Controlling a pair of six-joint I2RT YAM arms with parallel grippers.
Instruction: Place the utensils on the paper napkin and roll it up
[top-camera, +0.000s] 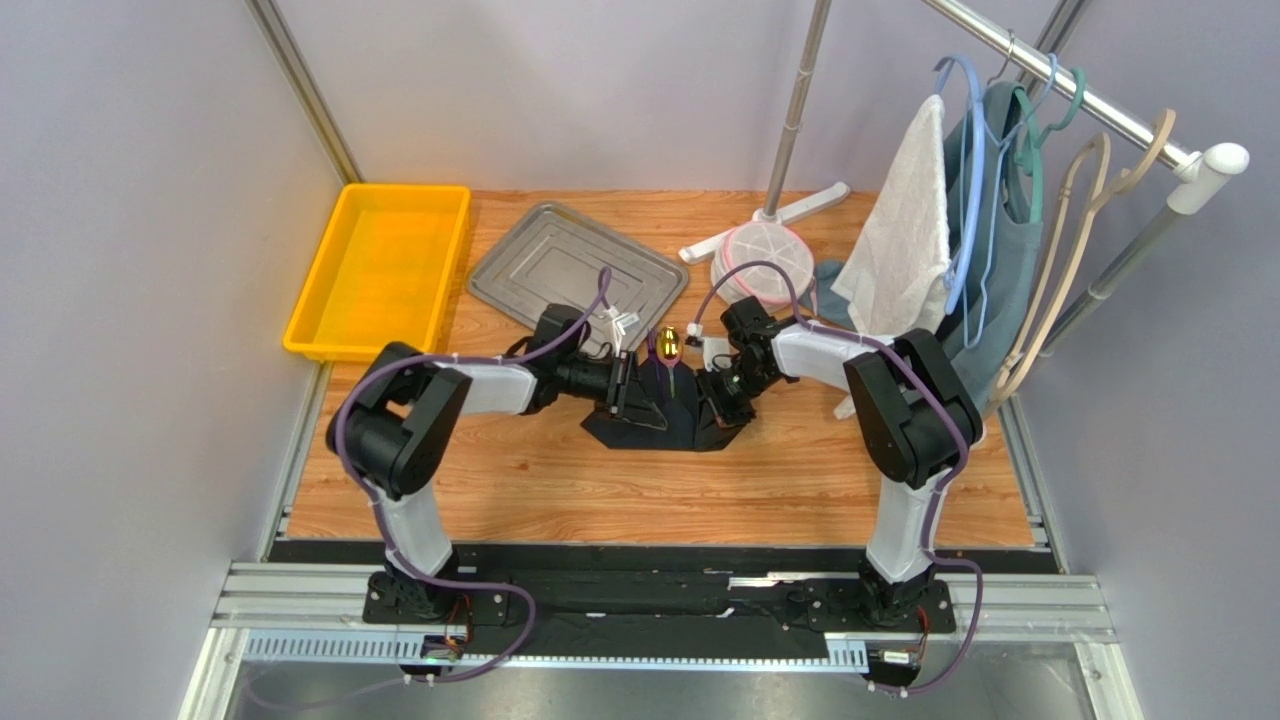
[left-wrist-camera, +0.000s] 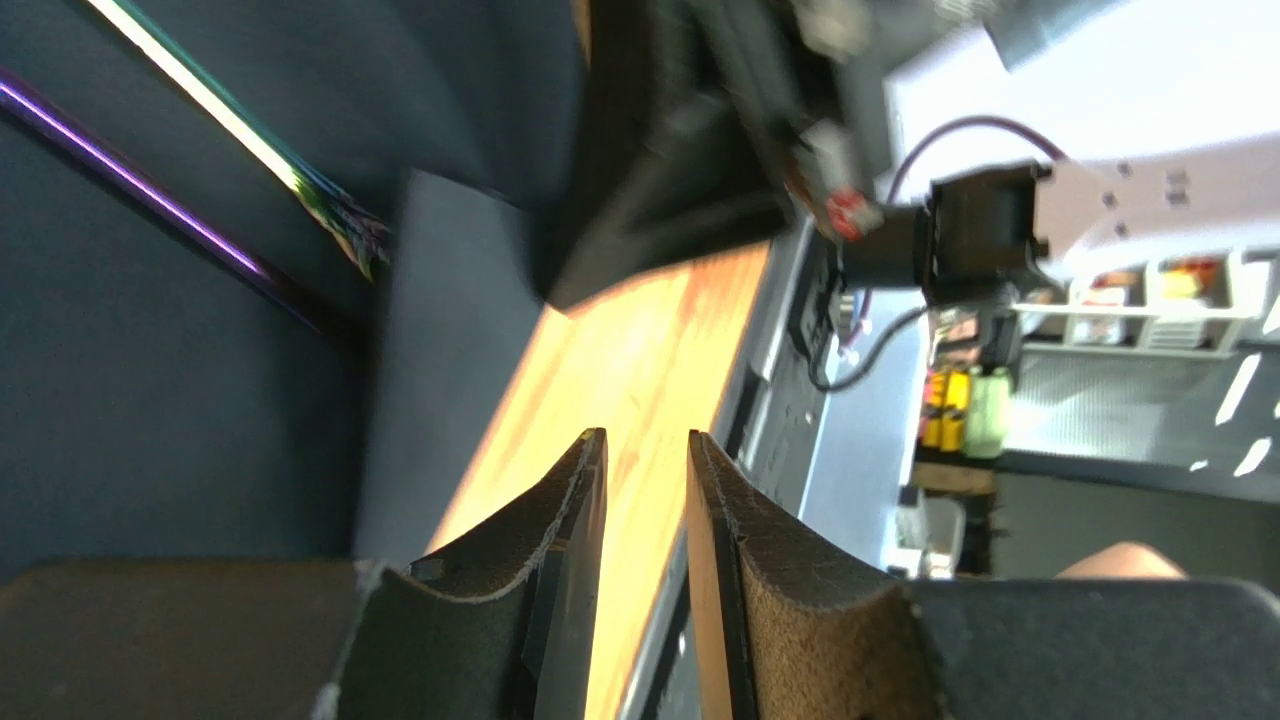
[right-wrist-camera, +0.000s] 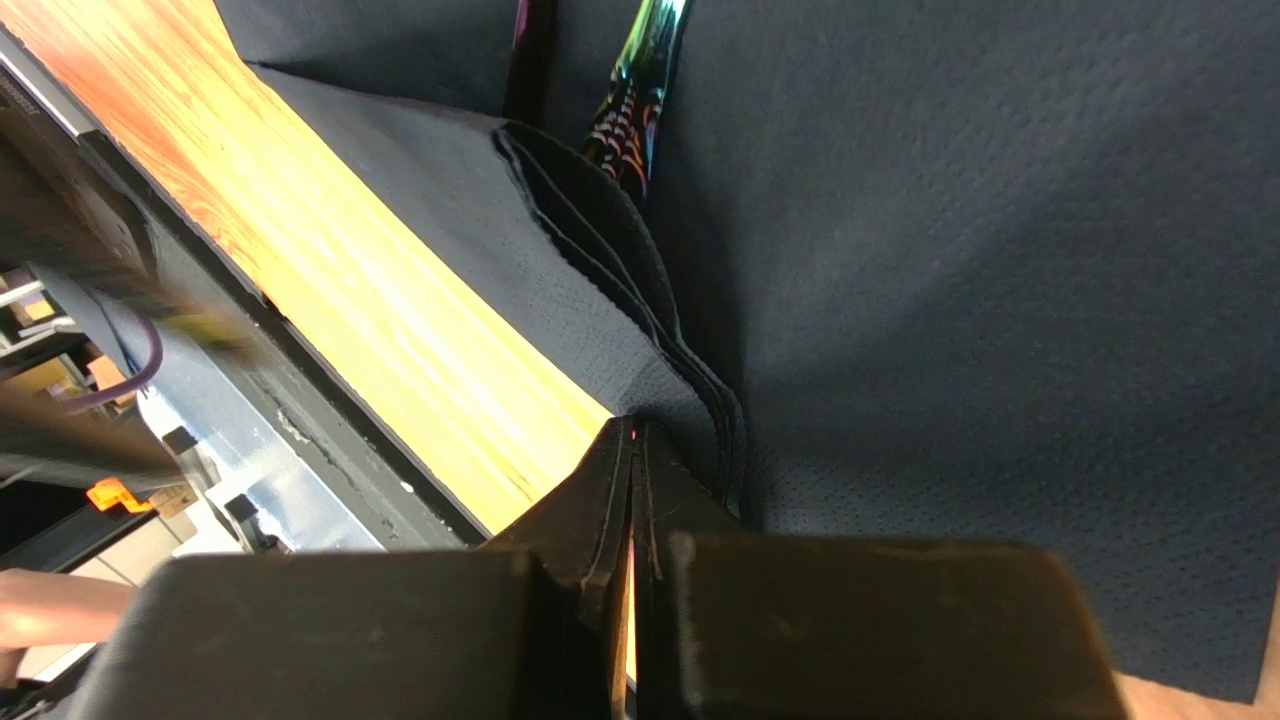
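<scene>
The paper napkin (top-camera: 661, 413), thin, limp and easily torn, lies part-folded over the utensils (right-wrist-camera: 643, 75) at the middle of the counter (top-camera: 526, 495). It is best pinched at its layered edge. The right hand (right-wrist-camera: 631, 435) is closed at that edge, though a hold on the paper is unclear. The left hand (left-wrist-camera: 646, 443) is slightly open and empty.

We take the wooden table (top-camera: 601, 495) as reference. Plain grey walls (top-camera: 135, 300) enclose it left, behind and right. A yellow bin (top-camera: 376, 270) occupies its far-left corner. Over its far-right corner stands a clothes rail (top-camera: 1127, 108) carrying a white towel (top-camera: 902, 225).
</scene>
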